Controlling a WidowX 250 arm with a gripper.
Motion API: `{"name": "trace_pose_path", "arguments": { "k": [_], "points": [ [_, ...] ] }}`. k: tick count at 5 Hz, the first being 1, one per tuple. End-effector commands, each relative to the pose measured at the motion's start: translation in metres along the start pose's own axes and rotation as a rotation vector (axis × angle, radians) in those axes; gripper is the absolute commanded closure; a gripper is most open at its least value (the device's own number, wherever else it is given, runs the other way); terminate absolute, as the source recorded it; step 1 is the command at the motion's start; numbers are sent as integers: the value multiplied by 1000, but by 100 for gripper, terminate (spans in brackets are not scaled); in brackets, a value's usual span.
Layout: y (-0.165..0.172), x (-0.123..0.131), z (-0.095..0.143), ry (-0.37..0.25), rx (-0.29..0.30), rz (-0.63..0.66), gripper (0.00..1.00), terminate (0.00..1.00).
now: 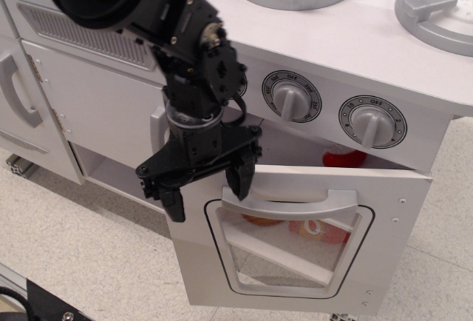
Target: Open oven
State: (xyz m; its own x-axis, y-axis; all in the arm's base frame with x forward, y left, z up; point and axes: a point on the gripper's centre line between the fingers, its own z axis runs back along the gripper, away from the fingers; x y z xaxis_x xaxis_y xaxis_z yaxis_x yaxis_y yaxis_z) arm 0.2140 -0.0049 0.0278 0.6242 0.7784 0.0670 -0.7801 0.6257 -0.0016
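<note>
Oven door tilted open | fingers hooked over handle left end

Your arm reaches down from the upper left, its wrist turned nearly vertical. Your gripper points downward with its two black fingers spread wide apart, one low on the left, one on the right.
</note>
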Motion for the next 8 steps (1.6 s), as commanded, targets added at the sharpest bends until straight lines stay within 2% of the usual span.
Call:
{"name": "trace_pose_path", "arguments": {
  "k": [1,2,3,4,5,6,7,8],
  "points": [
    [-14,19,45,-148,9,-245,0,0],
    [-25,46,37,-180,0,-312,0,0],
    [-27,65,39,-224,-35,-338,0,0],
    [-27,74,27,-176,-49,-418,0,0],
    [-23,82,12,-73,-87,-438,0,0],
    [-19,85,-13,-31,-103,-391,0,0],
    [-15,59,-25,-33,-121,-389,0,0],
    [-11,26,-25,-19,-137,-405,0,0]
  ]
}}
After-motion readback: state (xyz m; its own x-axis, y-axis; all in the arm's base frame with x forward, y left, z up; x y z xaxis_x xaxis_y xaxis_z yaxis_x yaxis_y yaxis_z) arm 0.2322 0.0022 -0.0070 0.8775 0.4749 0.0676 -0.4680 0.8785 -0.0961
